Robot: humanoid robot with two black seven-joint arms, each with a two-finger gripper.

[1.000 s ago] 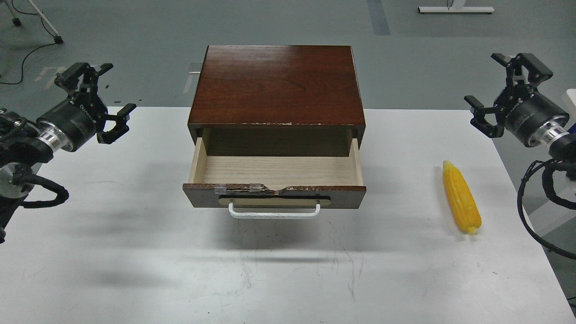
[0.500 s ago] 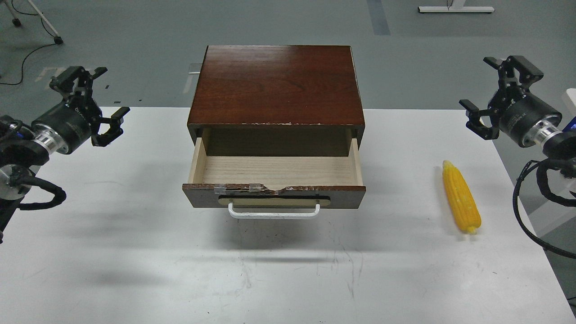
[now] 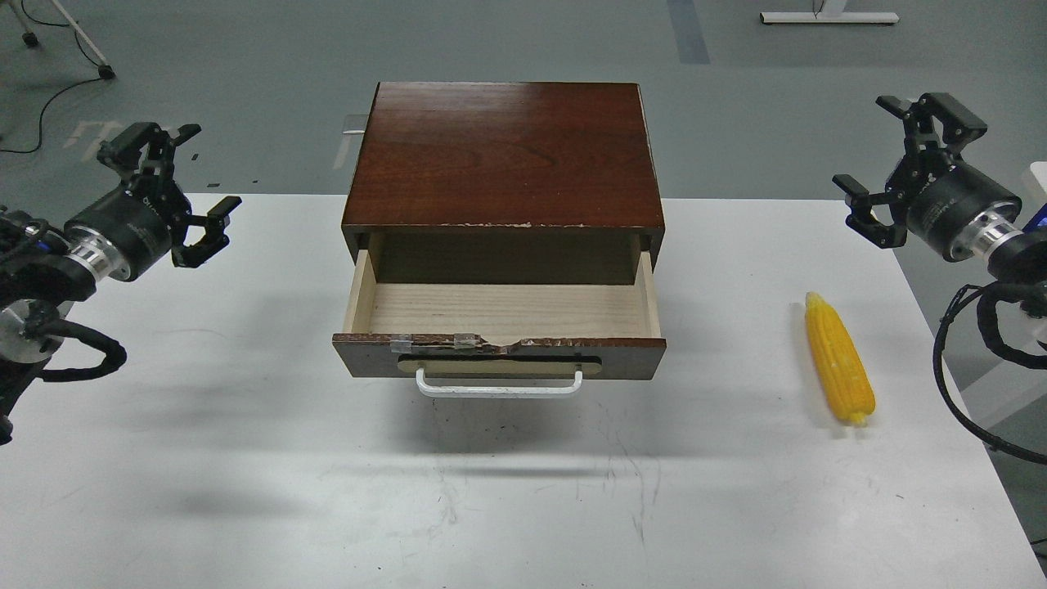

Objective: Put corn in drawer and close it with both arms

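The yellow corn (image 3: pixel 838 360) lies on the white table (image 3: pixel 245 458) at the right, pointed end away from me. The dark brown drawer (image 3: pixel 499 356) is pulled open from its cabinet (image 3: pixel 503 155); its pale wood inside is empty, and its white bar handle (image 3: pixel 499 386) faces me. My left gripper (image 3: pixel 188 176) is open and empty, raised over the table's far left. My right gripper (image 3: pixel 879 147) is open and empty, raised at the far right, above and behind the corn.
The table's right edge (image 3: pixel 965 409) runs close to the corn. Black cables (image 3: pixel 965 360) hang from my right arm beyond that edge. Grey floor lies behind the cabinet.
My right gripper has moved a little left. My left gripper dipped back toward the left edge and then came slightly forward again. Corn and drawer have not moved.
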